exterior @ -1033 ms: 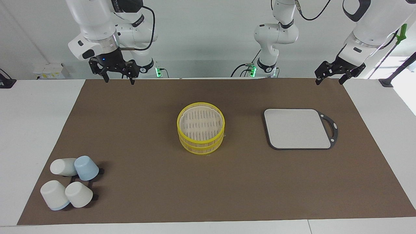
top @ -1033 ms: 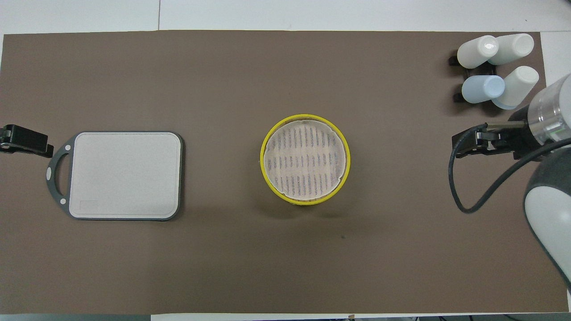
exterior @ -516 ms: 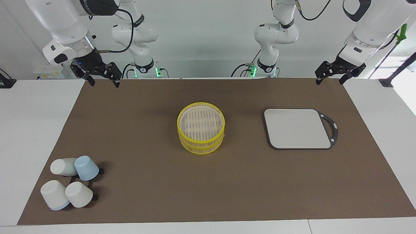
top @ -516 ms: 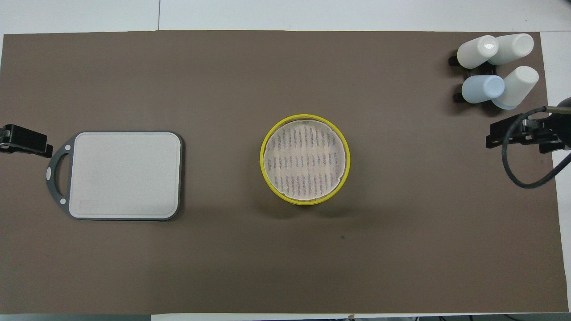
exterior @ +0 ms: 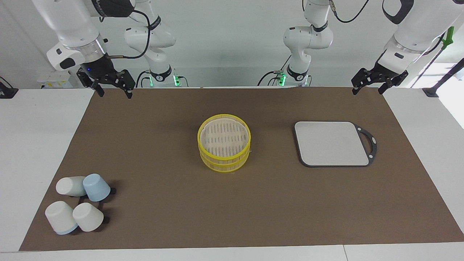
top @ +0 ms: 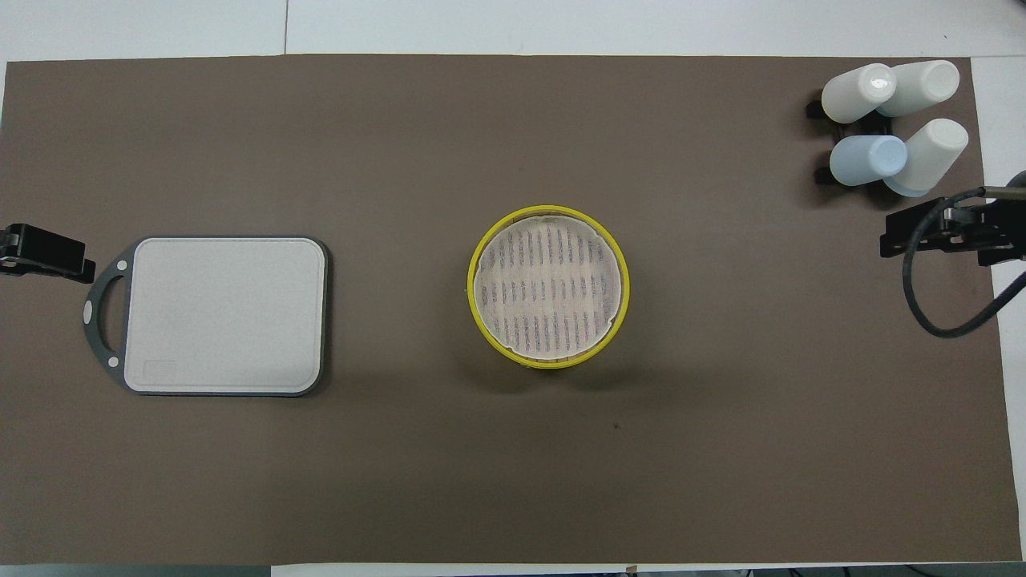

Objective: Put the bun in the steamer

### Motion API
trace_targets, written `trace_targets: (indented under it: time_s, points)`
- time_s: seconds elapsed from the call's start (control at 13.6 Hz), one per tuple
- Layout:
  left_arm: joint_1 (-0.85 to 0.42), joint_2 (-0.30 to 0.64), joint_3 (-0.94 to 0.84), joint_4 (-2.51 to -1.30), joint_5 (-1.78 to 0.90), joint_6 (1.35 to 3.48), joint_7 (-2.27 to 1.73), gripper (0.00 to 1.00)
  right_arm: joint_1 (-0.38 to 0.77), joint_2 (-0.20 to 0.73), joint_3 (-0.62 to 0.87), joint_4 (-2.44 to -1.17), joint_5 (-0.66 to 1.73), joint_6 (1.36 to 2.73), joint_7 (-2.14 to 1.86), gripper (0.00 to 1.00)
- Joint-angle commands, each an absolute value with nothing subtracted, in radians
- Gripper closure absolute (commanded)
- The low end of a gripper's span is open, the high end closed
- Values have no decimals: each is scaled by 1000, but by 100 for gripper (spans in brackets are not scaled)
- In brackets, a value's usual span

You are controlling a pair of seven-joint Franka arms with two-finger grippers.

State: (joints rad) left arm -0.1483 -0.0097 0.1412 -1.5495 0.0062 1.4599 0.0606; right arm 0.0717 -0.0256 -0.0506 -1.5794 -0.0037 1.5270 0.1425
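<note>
Where the facing view looks across the brown tabletop point(exterior: 152, 224), the right end effector point(exterior: 113, 93) hangs in the air over the mat's side edge at the right arm's end, its two black fingers spread wide and pointing down, holding nothing. The left end effector point(exterior: 367, 90) hangs likewise over the mat's side edge at the left arm's end, fingers apart and empty. The steamer point(exterior: 224, 147) stands upright at the middle of the mat, two yellow tiers stacked, its pale slatted top facing up. A grey board point(exterior: 331, 144) with a black handle lies flat between the steamer and the left arm's end. Four cups point(exterior: 78, 203) sit clustered at the right arm's end, farther from the robots than the steamer. No bun shows in this view.

In the overhead view, the steamer point(top: 548, 287) reads as a yellow ring, its slats running away from the robots. The left end effector point(top: 40, 251) shows just beside the board's point(top: 224, 316) handle. The right end effector point(top: 950, 234) shows just nearer the robots than the cups point(top: 890, 124). No bun shows here either.
</note>
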Motion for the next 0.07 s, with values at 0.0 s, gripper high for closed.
trace_targets:
  time_s: [0.0]
  points:
    - [-149,-8,140,-1540,25,1468,67,0,68,-41,-54,-1595,-18,1542,117,0]
